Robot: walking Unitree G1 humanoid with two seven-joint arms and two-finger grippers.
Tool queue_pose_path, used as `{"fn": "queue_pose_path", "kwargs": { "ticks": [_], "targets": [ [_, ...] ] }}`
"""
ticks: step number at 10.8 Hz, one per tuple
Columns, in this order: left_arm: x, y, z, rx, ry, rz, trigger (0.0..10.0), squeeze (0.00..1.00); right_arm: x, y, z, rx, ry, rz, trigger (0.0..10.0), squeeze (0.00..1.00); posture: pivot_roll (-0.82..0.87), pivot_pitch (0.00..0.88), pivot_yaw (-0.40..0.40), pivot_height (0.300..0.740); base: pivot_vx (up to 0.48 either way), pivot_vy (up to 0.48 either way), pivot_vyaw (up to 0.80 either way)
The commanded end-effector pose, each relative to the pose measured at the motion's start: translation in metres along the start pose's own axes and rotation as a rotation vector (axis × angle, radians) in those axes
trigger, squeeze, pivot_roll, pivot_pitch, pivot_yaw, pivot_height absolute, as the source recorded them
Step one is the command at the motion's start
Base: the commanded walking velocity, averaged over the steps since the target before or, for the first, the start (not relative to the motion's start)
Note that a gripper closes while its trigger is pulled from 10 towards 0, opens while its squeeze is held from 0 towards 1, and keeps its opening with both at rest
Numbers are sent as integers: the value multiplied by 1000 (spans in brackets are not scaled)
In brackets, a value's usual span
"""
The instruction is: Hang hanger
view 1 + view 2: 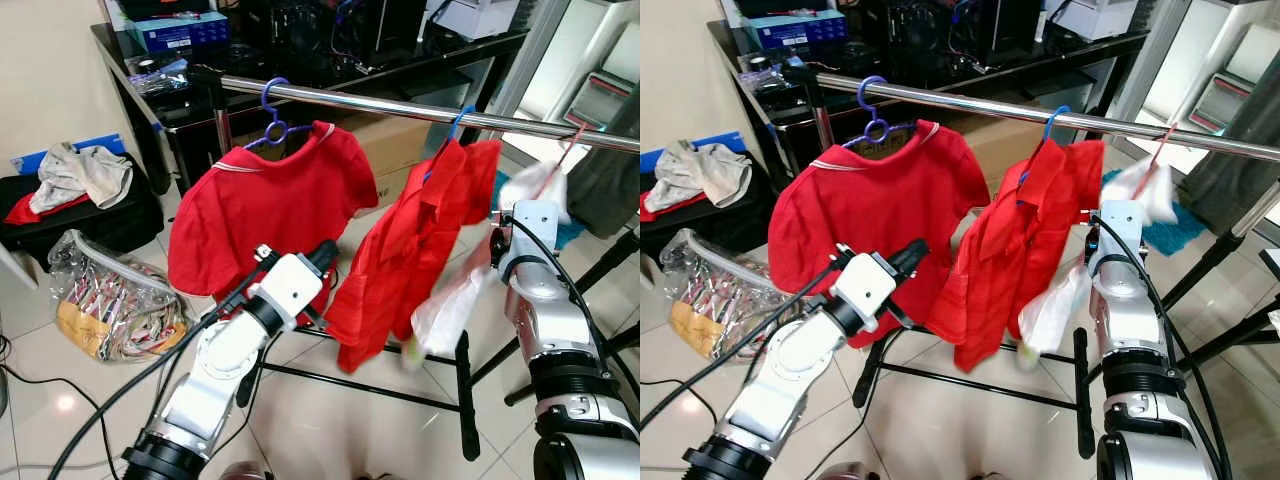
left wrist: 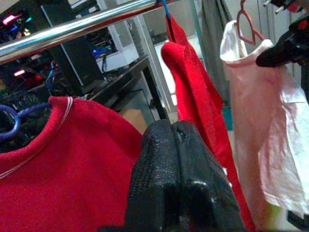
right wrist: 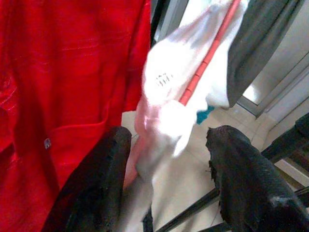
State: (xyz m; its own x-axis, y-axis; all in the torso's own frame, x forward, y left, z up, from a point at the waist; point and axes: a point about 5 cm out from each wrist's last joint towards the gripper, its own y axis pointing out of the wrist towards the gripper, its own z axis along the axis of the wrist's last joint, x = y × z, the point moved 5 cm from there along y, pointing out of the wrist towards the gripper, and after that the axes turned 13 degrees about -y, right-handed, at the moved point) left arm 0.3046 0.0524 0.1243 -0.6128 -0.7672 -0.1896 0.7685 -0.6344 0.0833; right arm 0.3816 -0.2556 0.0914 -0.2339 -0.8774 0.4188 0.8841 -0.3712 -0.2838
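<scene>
A chrome rail [image 1: 400, 107] spans the scene. On it hang a blue hanger [image 1: 272, 115] with a red T-shirt [image 1: 260, 215] and a second blue hanger [image 1: 460, 120] carrying a red shirt [image 1: 410, 250]. Further right a pink hanger [image 1: 570, 145] holds a white garment [image 1: 450, 300], and its hook reaches up to the rail. My right gripper [image 3: 169, 159] is open, its fingers either side of the white garment [image 3: 169, 96] just under the pink hanger [image 3: 207, 55]. My left gripper [image 1: 325, 255] is shut on nothing, in front of the red T-shirt.
The rack's black floor legs [image 1: 465, 390] lie between my arms. On the tiled floor at left are a clear plastic bag [image 1: 115, 295] and a black case [image 1: 80, 215] with loose clothes. A black desk [image 1: 330, 70] and a cardboard box [image 1: 390, 145] stand behind. Grey cloth [image 1: 605, 180] hangs at right.
</scene>
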Motion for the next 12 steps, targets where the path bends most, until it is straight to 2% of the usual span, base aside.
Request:
{"fn": "queue_pose_path", "kwargs": {
  "ticks": [1,3,6,7,8,9,11,12],
  "targets": [
    [7,0,-2,-5,-5,-25,10000,0,-1,0,-4,-22,18,-4,10000,0,198,6,-45,740,0,0,0],
    [7,0,-2,-4,-5,-30,10000,0,-16,-3,-7,-45,19,14,10000,0,197,7,-44,740,0,0,0],
    [5,0,-1,-1,2,-24,10000,0,-14,-7,-44,-161,31,-4,10000,0,201,10,-42,740,0,0,0],
    [6,0,0,6,-5,-28,10000,0,-11,-8,-49,-177,42,-19,9098,0,200,10,-41,740,0,0,0],
    [10,-1,6,37,-48,-55,10000,0,-7,-7,-55,-206,70,-41,1647,0,199,9,-38,740,0,0,0],
    [16,-1,9,54,-105,-88,10000,0,-8,-6,-50,-185,84,-43,0,0,197,8,-36,740,0,0,0],
    [16,-2,8,52,-123,-94,10000,0,-8,-5,-41,-145,103,-43,0,0,200,6,-35,740,0,0,0],
    [15,-3,7,64,-163,-91,10000,0,-9,-4,-34,-113,112,-42,0,0,200,6,-35,740,0,0,0]
  ]
}}
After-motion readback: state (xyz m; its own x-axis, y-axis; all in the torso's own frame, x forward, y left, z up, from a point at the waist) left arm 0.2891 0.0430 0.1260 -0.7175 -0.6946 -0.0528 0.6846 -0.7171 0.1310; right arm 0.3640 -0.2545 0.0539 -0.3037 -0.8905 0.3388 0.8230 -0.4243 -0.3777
